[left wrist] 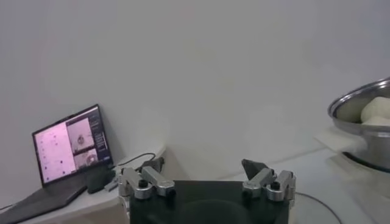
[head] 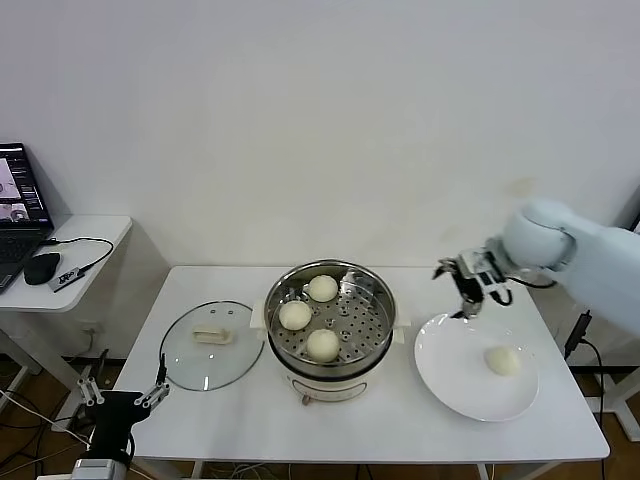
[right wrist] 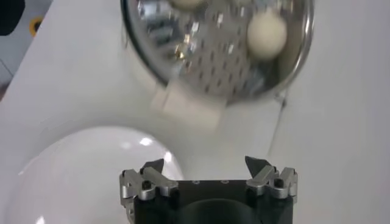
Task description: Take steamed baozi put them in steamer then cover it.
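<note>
The right claw (head: 468,291) hangs in the air above the far left rim of a white plate (head: 440,365), fingers spread apart and holding nothing. The right wrist view confirms it: both fingertips (right wrist: 153,167) stand wide, with only the plate's rim and the bare desk (right wrist: 341,122) beneath them.

Outward from that claw, the last loose baozi (head: 502,360) sits alone on the plate, toward the robot and slightly to the right of the claw, clearly apart from it. To the claw's left stands the steamer (head: 330,318), a shiny steel pot on a cream base in the middle of the desk. Three buns (head: 322,288) already rest on its perforated tray. Farther left, the cover (head: 211,344), a clear glass lid with a cream bar handle, lies flat on the desk just beside the steamer.

The left claw (head: 122,392) waits high above the near left edge of the desk, also spread open and empty.

The bun is probably light, soft and easily dented, with a smooth, perhaps slightly tacky skin. A gentle pinch across its widest part, from above, looks safest. The glass cover would be heavier, rigid and breakable; its bar handle is the obvious place to grip.
</note>
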